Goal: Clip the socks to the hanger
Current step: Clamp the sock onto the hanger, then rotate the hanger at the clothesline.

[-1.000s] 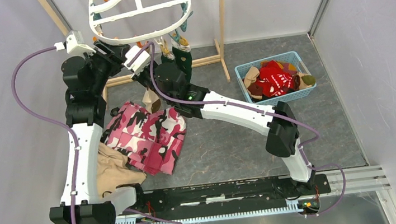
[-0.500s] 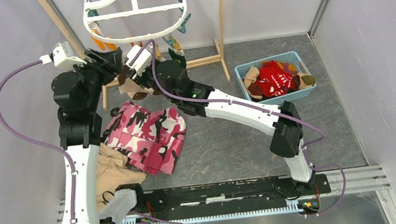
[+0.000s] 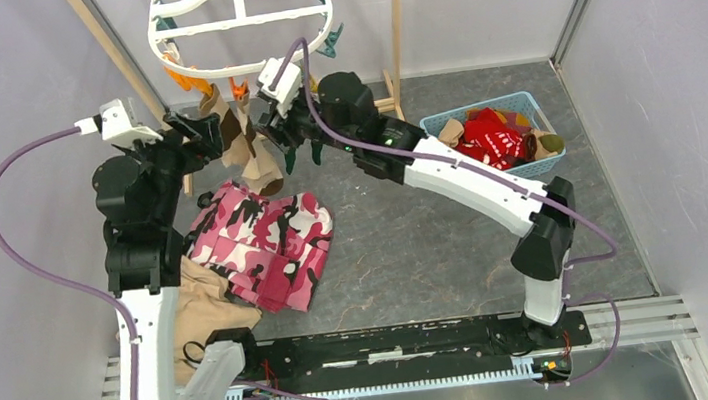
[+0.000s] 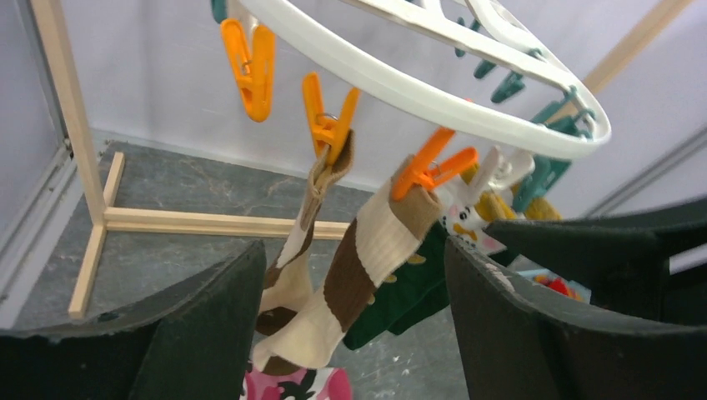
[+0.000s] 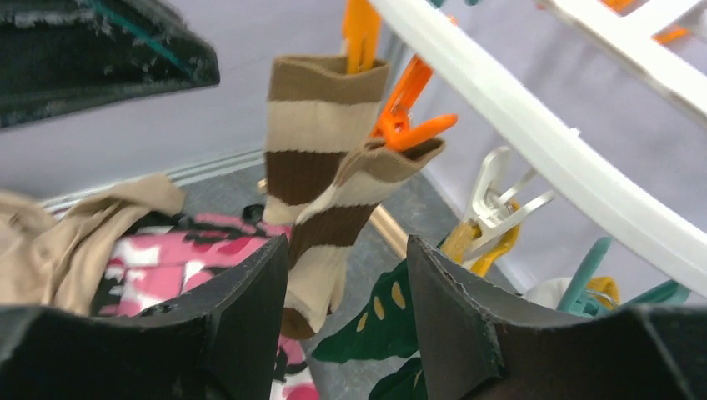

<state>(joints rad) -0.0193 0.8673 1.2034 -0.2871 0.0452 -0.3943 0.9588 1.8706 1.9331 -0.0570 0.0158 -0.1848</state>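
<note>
A white oval hanger [image 4: 417,90] hangs over the back of the table. Two brown-striped socks [image 4: 367,258] dangle from it close together, each pinched at the cuff by an orange clip [image 4: 423,171]. A green sock [image 4: 408,292] hangs just behind them. The left claw [image 4: 350,248] stands wide and holds nothing. The right claw [image 5: 346,243] is parted less widely and is also empty. Both sit just beside the striped pair. Some socks look clipped, but the job appears far from finished. A heap of loose socks [image 3: 489,139] fills the blue basket [image 3: 475,106] to the right, well apart from the hanger, and other clips on the frame hang free.
</note>
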